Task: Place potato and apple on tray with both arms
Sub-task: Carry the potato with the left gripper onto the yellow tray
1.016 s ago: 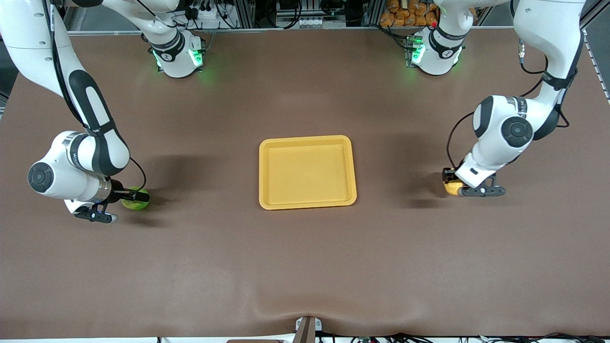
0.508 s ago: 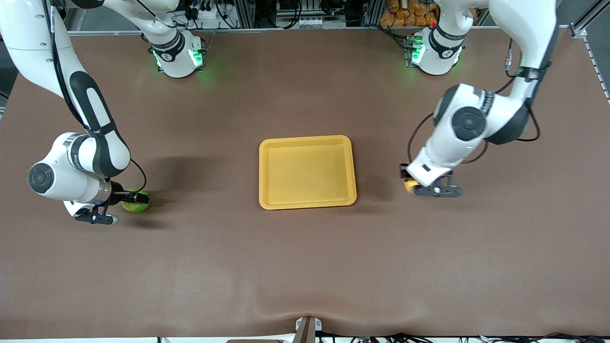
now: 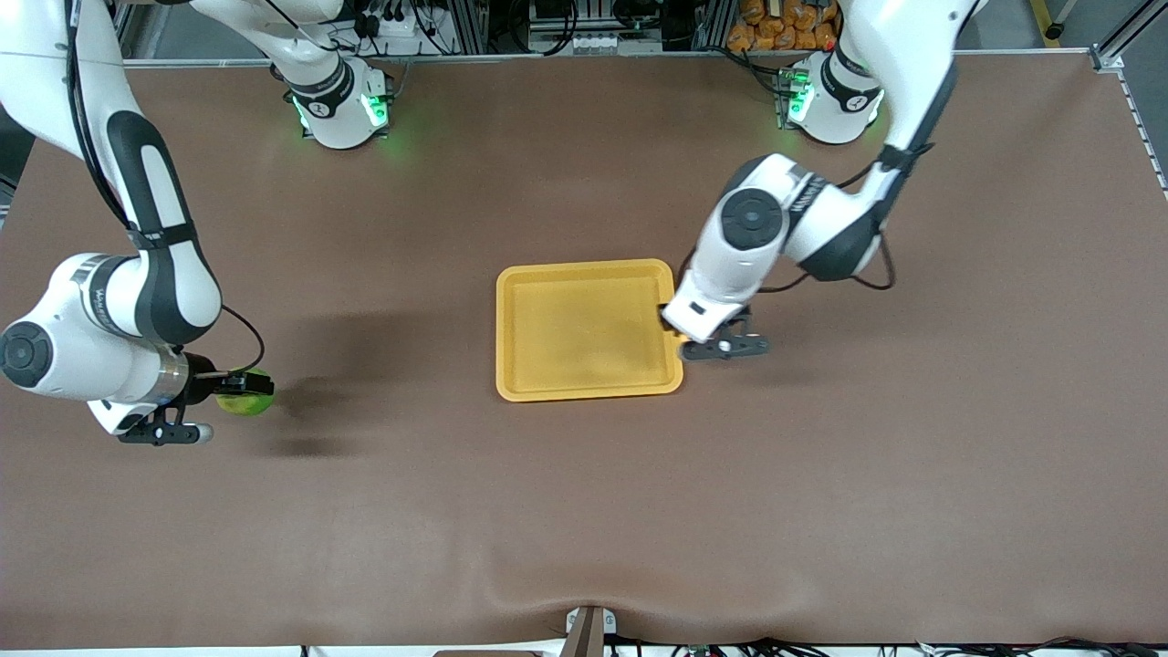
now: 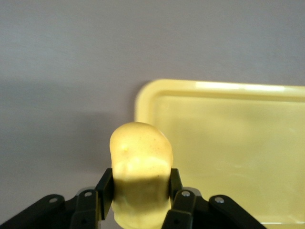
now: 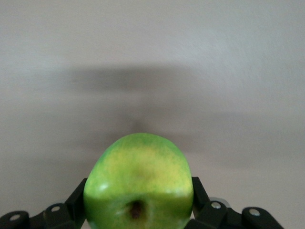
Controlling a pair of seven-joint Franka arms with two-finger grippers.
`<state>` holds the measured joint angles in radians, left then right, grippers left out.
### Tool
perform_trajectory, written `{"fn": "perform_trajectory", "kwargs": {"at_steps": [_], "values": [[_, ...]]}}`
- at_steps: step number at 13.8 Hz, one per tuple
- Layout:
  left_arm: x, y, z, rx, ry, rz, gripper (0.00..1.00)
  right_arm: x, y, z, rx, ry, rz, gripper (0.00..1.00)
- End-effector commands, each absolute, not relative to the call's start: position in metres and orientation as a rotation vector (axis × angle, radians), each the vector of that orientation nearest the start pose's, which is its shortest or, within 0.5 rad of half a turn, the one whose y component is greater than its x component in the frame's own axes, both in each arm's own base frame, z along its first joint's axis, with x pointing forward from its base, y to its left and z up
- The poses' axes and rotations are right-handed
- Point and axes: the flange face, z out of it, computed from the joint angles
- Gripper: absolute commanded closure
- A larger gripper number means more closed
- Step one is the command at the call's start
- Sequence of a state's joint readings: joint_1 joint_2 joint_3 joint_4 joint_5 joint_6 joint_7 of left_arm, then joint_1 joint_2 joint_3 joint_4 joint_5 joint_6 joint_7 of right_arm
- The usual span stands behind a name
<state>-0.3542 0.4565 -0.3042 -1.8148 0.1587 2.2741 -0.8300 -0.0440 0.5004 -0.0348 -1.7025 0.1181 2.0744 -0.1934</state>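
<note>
Showing in front view: the tray lies near the middle of the brown tabletop.
Left gripper, front view: the left gripper hangs over the tray's rim at 3 o'clock of the tray, on the side toward the left arm's end; the potato is hidden under the wrist here.
Right gripper, front view: the right gripper is over the tabletop toward the right arm's end, at 9 o'clock of the tray and well apart from it, and it is closed on the apple.
Left wrist view: the left gripper clamps the potato between both fingers; one rounded corner of the tray shows below, and the potato hangs at the tray's edge.
Right wrist view: the right gripper squeezes the apple from two sides, the brown stem spot turned toward the camera; only bare tabletop with a shadow is under it.
</note>
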Motion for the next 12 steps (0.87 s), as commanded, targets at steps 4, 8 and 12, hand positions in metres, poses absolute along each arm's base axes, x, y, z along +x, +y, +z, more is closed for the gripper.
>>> {"fn": "perform_trajectory", "kwargs": {"at_steps": [4,8,12], "values": [[0.519,-0.431,0.250,-3.065,-0.209,-0.086,1.00,0.664,0.023,0.309,-2.982,-0.430,0.138,0.54],[0.513,-0.441,0.228,-3.050,-0.183,-0.064,1.00,0.662,0.102,0.316,-2.894,-0.622,0.110,0.54],[0.518,-0.435,0.228,-3.046,-0.179,-0.071,0.00,0.649,0.173,0.309,-2.803,-0.772,0.125,0.54]]}}
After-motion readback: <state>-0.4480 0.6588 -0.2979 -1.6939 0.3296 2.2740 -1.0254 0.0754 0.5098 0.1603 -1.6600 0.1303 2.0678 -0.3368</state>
